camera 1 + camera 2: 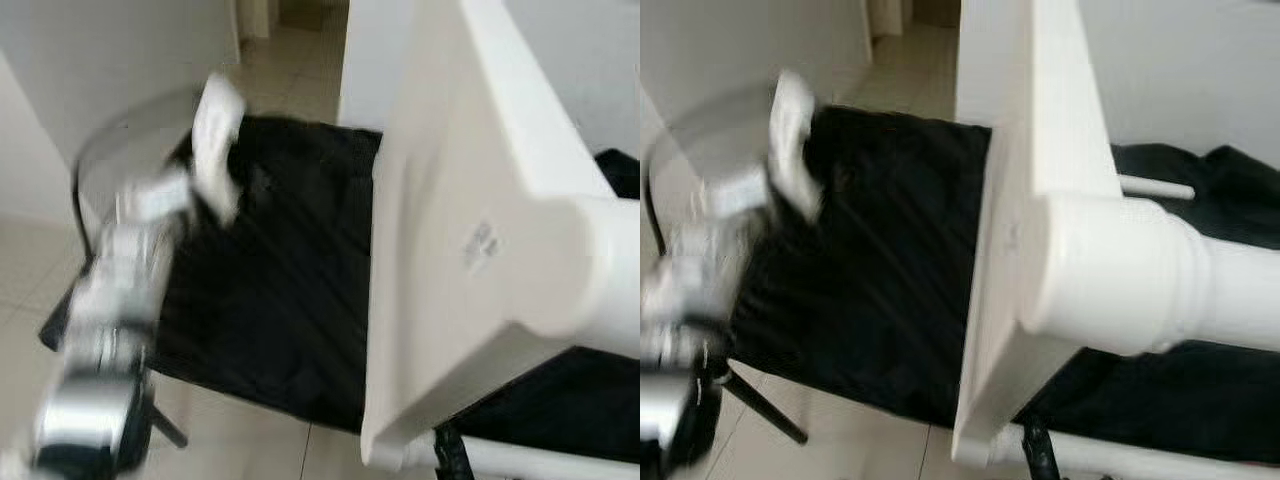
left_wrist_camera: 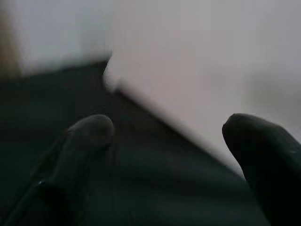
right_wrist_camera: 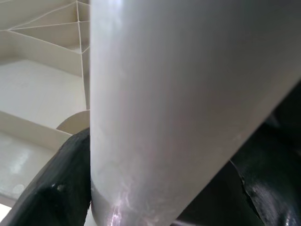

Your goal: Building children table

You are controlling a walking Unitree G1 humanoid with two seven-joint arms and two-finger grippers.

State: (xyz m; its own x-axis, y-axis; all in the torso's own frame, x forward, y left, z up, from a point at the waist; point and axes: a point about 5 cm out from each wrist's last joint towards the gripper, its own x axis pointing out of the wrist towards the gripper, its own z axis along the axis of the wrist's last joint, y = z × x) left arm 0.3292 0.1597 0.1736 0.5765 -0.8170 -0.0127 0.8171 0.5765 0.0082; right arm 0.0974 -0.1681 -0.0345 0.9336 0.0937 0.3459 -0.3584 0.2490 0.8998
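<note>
Table top: the white plastic children's table top (image 1: 470,210) stands tilted on edge over the black cloth-covered surface (image 1: 280,290).
Leg: the thick white cylindrical table leg (image 1: 1140,275) joins the top's corner.
Right gripper (image 3: 160,188): clenched around the leg, black fingers (image 3: 51,193) pressed on both sides.
Left gripper (image 2: 164,155): released, fingers spread, beside the top's white edge, above the cloth.

White tabletop (image 1: 450,230) tilted on edge, thick white leg (image 1: 1140,275) attached, over black cloth (image 1: 280,290)
</note>
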